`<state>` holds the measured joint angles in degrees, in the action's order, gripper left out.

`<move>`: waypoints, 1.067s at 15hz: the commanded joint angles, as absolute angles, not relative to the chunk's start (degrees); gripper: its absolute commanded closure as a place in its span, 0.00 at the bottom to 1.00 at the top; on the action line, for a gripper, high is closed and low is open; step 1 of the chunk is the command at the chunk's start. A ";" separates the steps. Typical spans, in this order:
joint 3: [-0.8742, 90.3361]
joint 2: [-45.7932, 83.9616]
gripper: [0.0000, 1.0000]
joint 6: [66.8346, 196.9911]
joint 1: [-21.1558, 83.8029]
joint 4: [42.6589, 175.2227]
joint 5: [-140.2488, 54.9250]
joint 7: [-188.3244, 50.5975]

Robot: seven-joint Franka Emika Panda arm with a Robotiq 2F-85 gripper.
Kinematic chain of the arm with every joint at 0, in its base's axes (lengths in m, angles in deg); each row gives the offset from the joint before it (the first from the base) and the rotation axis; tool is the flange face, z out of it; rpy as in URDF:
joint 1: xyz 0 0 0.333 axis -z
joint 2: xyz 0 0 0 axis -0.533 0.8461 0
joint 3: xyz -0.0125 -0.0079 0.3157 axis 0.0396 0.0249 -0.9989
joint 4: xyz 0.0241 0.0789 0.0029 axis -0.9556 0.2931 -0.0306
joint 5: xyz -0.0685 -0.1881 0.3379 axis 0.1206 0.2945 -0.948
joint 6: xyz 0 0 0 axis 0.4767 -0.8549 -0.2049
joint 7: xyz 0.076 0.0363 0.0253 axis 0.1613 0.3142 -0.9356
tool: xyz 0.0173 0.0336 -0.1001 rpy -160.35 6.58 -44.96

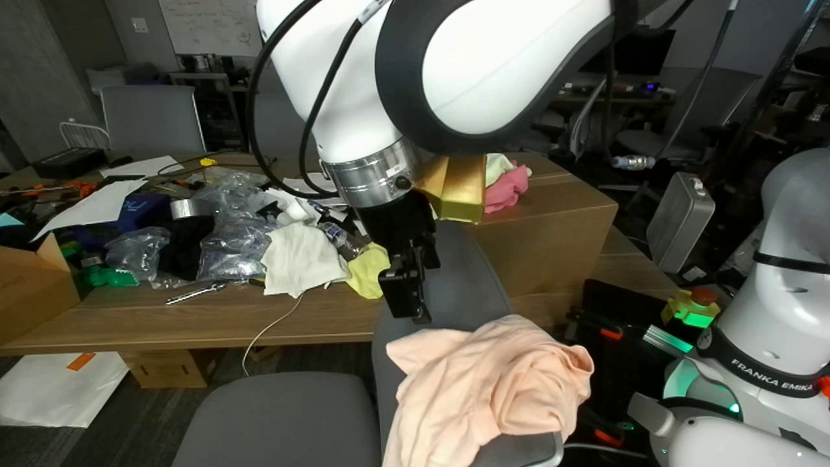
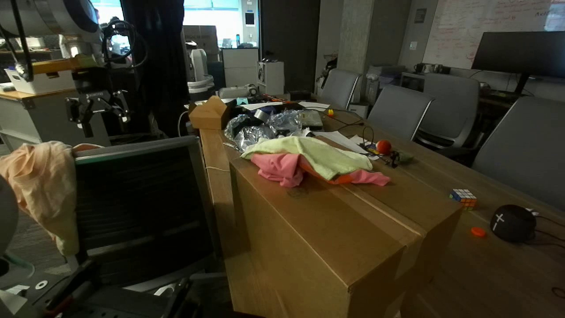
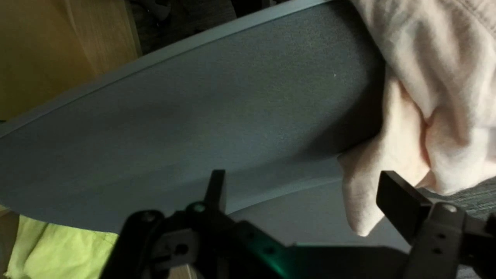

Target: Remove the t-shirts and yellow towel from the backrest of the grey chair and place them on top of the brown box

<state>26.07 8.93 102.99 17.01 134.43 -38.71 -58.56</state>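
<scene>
"Plastic bags (image 1: 237, 237) crowd the wooden surface (image 1: 324, 321) beside the grey chair (image 1: 467, 279). Where's the cloth we want?"

"One peach t-shirt (image 1: 499, 389) is slung over an end of the backrest (image 3: 217, 116), hanging down both faces. Its long drop runs crosswise to the top edge. On top of the brown box (image 2: 318, 221) lie a pale yellow towel (image 2: 311, 153) and a pink cloth (image 2: 280, 167), so I'd call this the last piece."

"Which way is it from the tool (image 3: 302, 190)?"

"Lower, and off to one side along the backrest. In the wrist view it fills the right, with a loose flap (image 3: 364, 197) reaching near the finger (image 3: 403, 207) on that side."

"Has the tool hold of anything?"

"No. Its fingers stand wide apart, gripping nothing, and both exterior views show a gap above the shirt."

"And the arm (image 1: 506, 71)?"

"Reaching in from overhead, wrist (image 1: 373, 172) pointing down with a slight lean. The next move, I'd judge, is a slide along the backrest, then a drop onto a fold. Fingers are spaced roughly along the top edge, so a turn of the wrist might give a better pinch."
</scene>
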 commanded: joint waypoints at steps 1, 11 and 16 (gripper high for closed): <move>25.44 10.56 0.00 100.36 15.28 130.47 -39.12 -55.85; 26.24 13.08 0.00 94.23 14.88 128.29 -40.44 -53.27; 26.09 14.00 0.00 94.93 14.88 129.43 -42.06 -54.60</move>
<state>26.01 13.18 95.26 15.13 130.28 -39.79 -53.93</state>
